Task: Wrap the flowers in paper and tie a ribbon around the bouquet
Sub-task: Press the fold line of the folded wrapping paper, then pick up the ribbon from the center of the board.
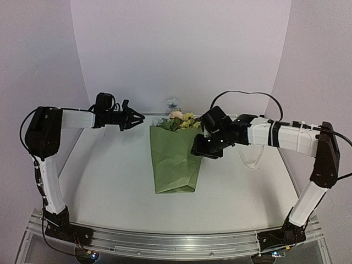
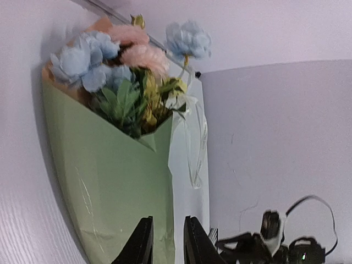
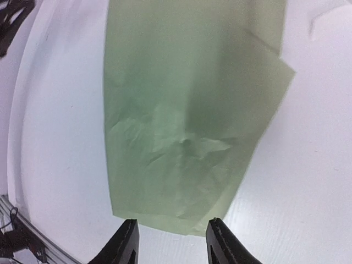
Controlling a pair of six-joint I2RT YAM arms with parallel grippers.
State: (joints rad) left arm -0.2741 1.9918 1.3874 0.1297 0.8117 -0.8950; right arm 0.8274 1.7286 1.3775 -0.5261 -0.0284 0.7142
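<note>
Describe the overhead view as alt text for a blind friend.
A bouquet of yellow and pink flowers in olive-green paper lies on a white table, blooms at the far end. Two robot arms reach in from the sides, the left gripper open near the blooms, the right gripper open above the wrap's right edge.

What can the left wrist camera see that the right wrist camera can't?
Only the left wrist camera sees the flowers, blue, pink and yellow, poking out at the top, and a pale ribbon beside them. Only the right wrist camera sees the creased bottom edge of the paper. Both see that green paper lying on the white table.
</note>
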